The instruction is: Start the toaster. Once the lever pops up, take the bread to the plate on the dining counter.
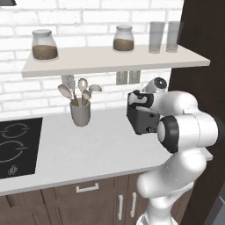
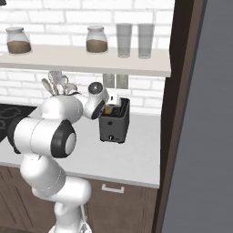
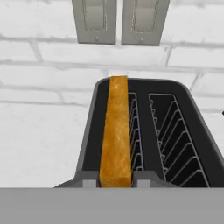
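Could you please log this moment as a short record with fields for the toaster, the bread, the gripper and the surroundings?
toaster: dark box on the white worktop, against the brick wall
bread: golden slice standing in the toaster's left slot in the hand view; right slot empty
gripper: over the toaster's top; jaws' grip cannot be told
surroundings: utensil cup, hob, shelf with jars and glasses

No readable text, label, brand, number or sign appears on anything here.

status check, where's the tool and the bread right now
Tool over the toaster, grip state unclear. Bread upright in one slot, the other slot empty. The gripper is right above the slots.
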